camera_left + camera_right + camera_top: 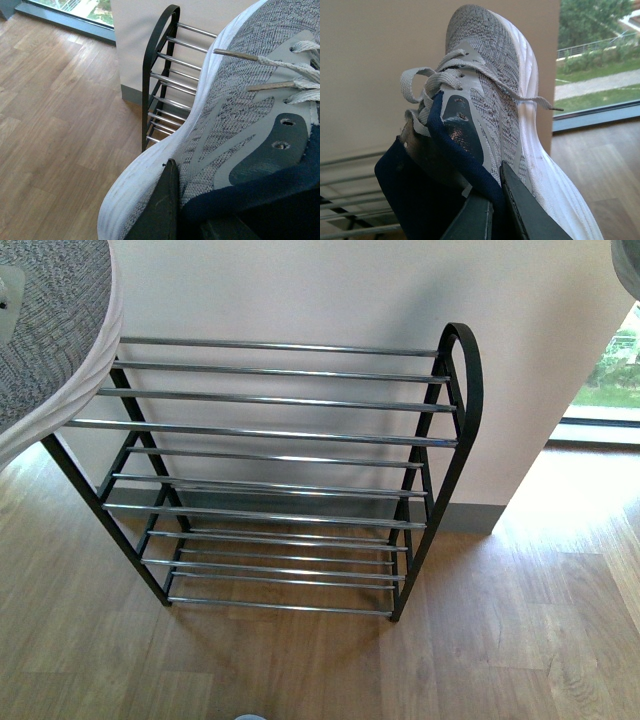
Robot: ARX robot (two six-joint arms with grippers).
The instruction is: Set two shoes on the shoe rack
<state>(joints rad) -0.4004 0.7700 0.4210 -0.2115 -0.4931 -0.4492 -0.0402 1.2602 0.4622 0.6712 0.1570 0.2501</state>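
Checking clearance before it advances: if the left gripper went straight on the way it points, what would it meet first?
Beyond the shoe the left gripper holds, likely the shoe rack: the toe heads toward its chrome bars, wall behind. Depth is unclear; it might pass above them.

The left sneaker (235, 115) is speckled grey knit with pale grey overlays, a white sole, grey laces and a navy collar. The right sneaker (490, 85) shows the same grey knit, white sole and navy tongue. The shoe rack (280, 435) has black side frames and shiny chrome bars. The floor (520, 640) is brown wood grain.
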